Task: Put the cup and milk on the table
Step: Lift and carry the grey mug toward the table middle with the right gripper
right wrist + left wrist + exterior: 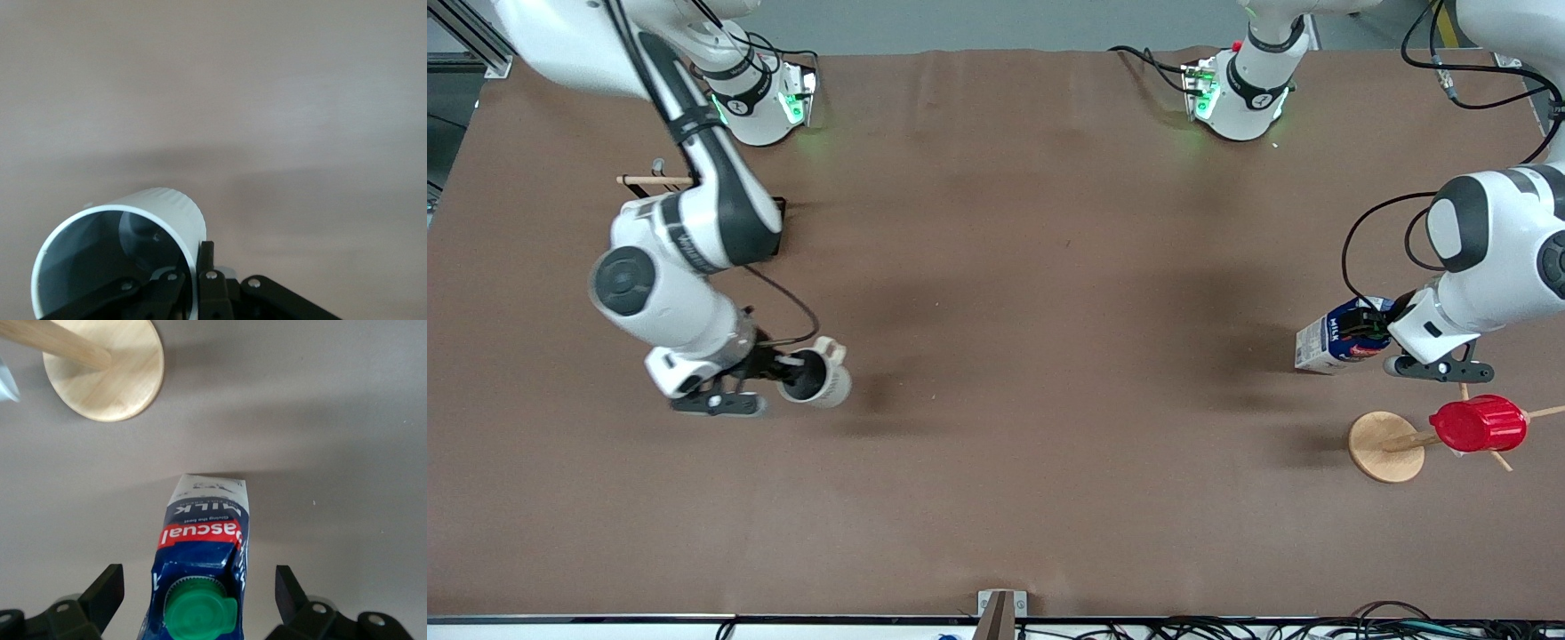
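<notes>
Cup: we see the beige mug with a grey inside and a loop handle (815, 377) toward the right arm's end of the brown matte table (1014, 267), tilted, its mouth turned up toward the front camera.
Right gripper: the right gripper (783, 366) has its fingers clamped together on the mug's rim wall; the mug is clear of the table.
Step in hand: we judge the cup is being carried across above the table; next it calls for righting, lowering and release.
Milk: the small blue-and-white carton with a round green cap (200, 553) stands on the table toward the left arm's end.
Left gripper: the left gripper (200, 590) has its fingers wide apart, either side of the carton, touching nothing.
Next for milk: we judge it about to be grasped; the arm needs to close its fingers on it.
Rack: a wooden stand with a round base (1385, 446) holds a red ribbed cup (1479, 423), nearer the front camera than the carton.
Writing: "MILK" and a red band ending "ascual"; no lettering legible on the mug.
</notes>
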Controlling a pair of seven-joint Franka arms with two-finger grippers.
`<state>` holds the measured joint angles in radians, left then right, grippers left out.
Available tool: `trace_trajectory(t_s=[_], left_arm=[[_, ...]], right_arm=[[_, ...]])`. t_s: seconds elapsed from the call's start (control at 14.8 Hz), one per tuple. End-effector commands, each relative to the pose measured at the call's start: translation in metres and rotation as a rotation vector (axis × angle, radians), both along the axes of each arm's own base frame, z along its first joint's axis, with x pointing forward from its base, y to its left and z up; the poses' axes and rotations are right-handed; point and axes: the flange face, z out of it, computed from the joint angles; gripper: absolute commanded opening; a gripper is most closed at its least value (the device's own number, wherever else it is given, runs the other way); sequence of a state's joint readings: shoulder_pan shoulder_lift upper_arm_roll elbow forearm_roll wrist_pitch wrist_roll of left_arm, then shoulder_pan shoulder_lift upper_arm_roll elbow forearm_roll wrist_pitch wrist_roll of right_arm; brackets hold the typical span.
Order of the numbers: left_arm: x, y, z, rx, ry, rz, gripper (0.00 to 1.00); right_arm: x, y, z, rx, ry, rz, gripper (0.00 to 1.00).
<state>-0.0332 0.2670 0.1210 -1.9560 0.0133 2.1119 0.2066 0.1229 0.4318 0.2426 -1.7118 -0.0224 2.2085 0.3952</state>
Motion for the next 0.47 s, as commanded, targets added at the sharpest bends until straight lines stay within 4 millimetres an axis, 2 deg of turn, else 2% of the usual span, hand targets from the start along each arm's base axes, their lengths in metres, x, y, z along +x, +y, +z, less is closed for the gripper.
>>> trace_trajectory(t_s=[0.0,0.14,0.2,0.27,0.34,0.41], left_arm=[[-0.003,0.001,0.000,-0.014,0.015,-0.010,1.00],[-0.003,0.001,0.001,-0.014,0.014,-0.010,1.00],[-0.003,0.001,0.001,-0.014,0.014,-0.010,1.00],[-0.003,0.001,0.001,-0.014,0.014,-0.010,0.94],[-0.003,0.001,0.004,-0.015,0.009,-0.012,0.80],[-0.002,0.003,0.008,-0.016,0.001,-0.021,0.63]], right_arm=[[0.001,0.074,-0.019,-0.052,-0.033,0.000,0.00],[-0.007,0.117,-0.044,-0.094,-0.048,-0.029,0.01],[-0.013,0.139,-0.050,-0.067,-0.051,-0.027,0.01],[-0.020,0.158,-0.054,-0.029,-0.067,-0.025,0.01],[-0.022,0.164,-0.056,-0.009,-0.093,-0.020,0.02],[-0.032,0.181,-0.057,-0.001,-0.103,0.009,0.02]])
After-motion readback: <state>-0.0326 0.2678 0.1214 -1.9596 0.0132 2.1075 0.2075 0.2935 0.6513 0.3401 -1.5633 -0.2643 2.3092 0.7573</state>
